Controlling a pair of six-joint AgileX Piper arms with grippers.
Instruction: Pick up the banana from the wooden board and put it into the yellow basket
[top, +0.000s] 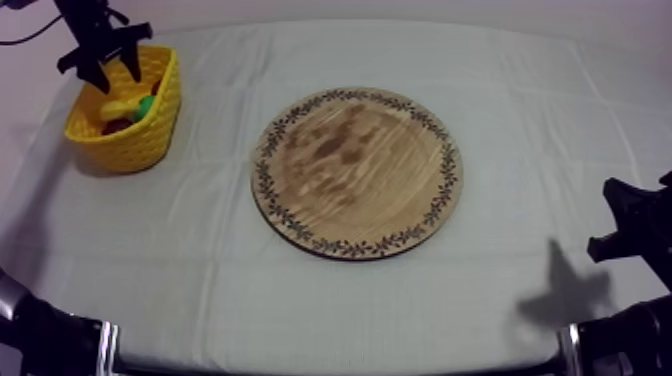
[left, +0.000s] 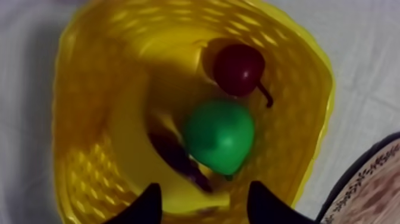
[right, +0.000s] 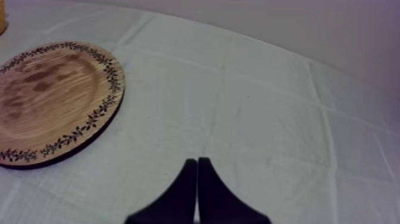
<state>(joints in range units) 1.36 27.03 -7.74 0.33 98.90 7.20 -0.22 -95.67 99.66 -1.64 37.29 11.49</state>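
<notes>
Your left claw (left: 205, 189) hangs open, empty, over the yellow basket (top: 140, 142) holding the banana (top: 118, 106). Placement appears complete; raise the claw clear.

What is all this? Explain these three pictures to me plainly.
A two-armed robot works at a cloth-covered table. One picture looks down from above; the other two come from a camera on each arm. The left hand hangs open over the yellow basket, holding nothing. In the basket lie a banana, a green pear and a small red fruit. The round wooden board in the middle is bare. The right hand, shut and empty, rests low at its side.
</notes>
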